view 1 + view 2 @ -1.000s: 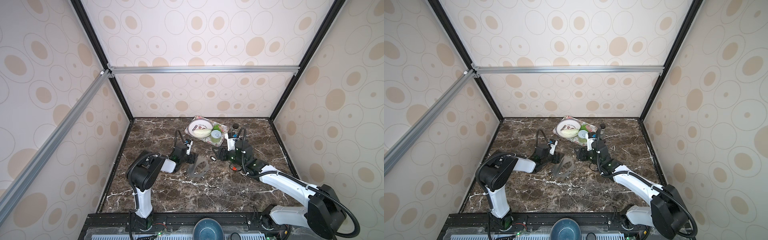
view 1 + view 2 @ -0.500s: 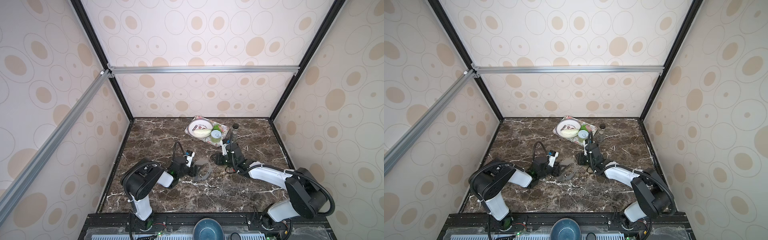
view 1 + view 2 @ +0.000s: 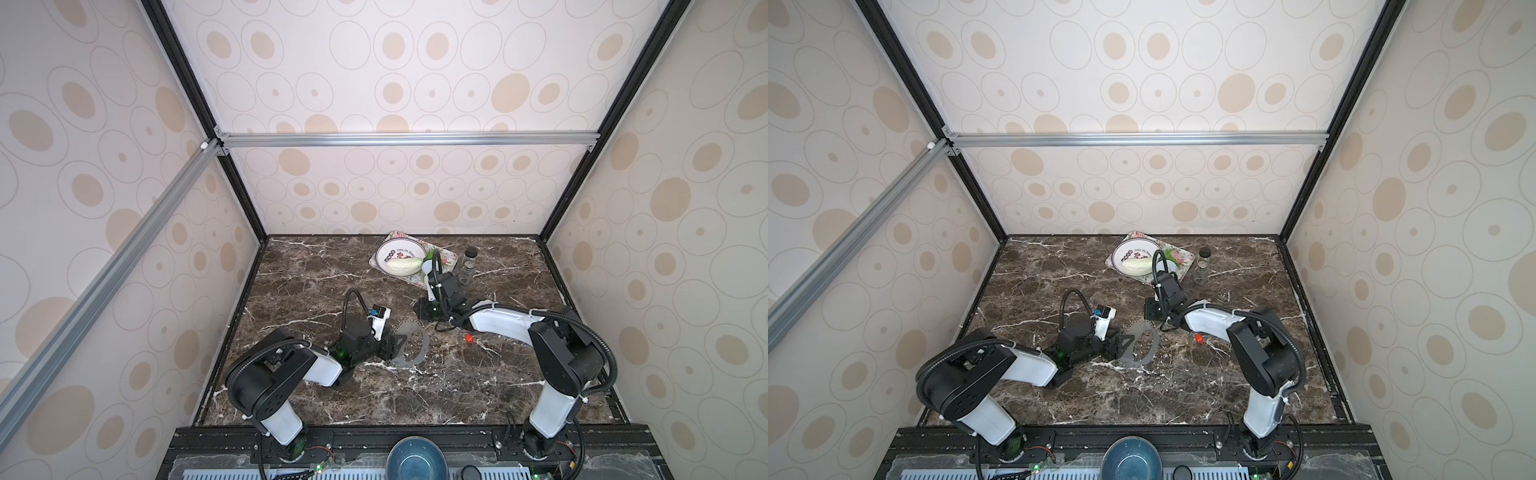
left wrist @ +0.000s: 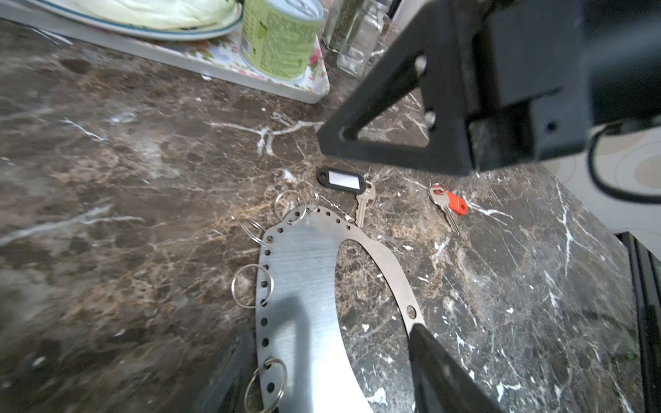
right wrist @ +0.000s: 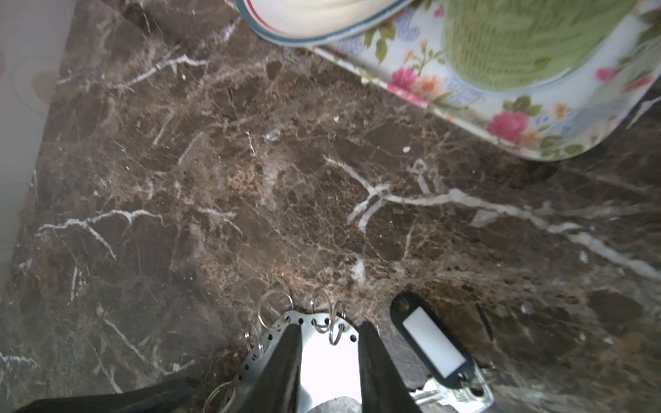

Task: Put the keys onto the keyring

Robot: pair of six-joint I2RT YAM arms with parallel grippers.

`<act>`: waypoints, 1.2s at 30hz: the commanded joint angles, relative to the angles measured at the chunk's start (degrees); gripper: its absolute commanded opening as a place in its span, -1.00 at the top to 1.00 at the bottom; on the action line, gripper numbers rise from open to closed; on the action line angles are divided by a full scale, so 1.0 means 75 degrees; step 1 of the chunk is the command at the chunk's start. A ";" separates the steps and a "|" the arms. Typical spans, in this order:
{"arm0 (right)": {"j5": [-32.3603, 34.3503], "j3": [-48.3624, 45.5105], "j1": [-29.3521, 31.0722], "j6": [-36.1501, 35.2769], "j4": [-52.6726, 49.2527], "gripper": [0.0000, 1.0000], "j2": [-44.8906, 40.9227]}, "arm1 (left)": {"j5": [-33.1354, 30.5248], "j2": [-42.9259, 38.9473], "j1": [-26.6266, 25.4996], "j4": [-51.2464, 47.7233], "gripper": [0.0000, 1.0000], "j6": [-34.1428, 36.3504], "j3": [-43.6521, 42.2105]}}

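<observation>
Lying flat, the keyring sits below the wide-spread fingers of the left gripper at frame bottom, not gripped; the right gripper, slightly parted, holds nothing.

Both top views are evenly and softly lit. The pale walls read bright and the dark worktop looks dim by contrast, with only faint shadows on it. The wide lens splays the frame bars toward the edges. In the left wrist view the keyring carries a bright sheen crossed by a dark shadow, while the can and one side of the worktop smear into blur. In the right wrist view the keyring glares pure white and the tray is out of focus.
</observation>
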 commanded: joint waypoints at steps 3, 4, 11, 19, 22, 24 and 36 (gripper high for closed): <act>-0.0160 0.0367 0.0098 -0.0124 -0.0675 0.41 0.0326 | -0.0812 -0.0632 -0.0042 -0.0406 -0.40 0.0300 -0.0081; -0.0163 0.0408 0.0115 -0.0136 -0.0712 0.42 0.0360 | -0.0858 -0.0687 -0.0036 -0.0430 -0.41 0.0319 -0.0089; -0.0151 0.0773 0.0179 -0.0237 -0.0996 0.45 0.0715 | -0.1061 -0.0914 -0.0035 -0.0558 -0.42 0.0470 -0.0127; 0.0042 0.0949 0.0188 -0.0293 -0.1171 0.66 0.0927 | -0.1178 -0.1043 -0.0042 -0.0602 -0.42 0.0520 -0.0200; 0.0097 0.0939 0.0188 -0.0324 -0.1194 0.68 0.0907 | -0.1183 -0.1067 -0.0037 -0.0624 -0.43 0.0538 -0.0191; 0.0128 0.0910 0.0184 -0.0312 -0.1186 0.71 0.0883 | -0.1175 -0.1054 -0.0037 -0.0625 -0.42 0.0538 -0.0178; -0.0044 0.0936 0.0184 -0.0277 -0.1069 1.00 0.0933 | -0.1264 -0.1084 -0.0037 -0.0578 -0.42 0.0545 -0.0211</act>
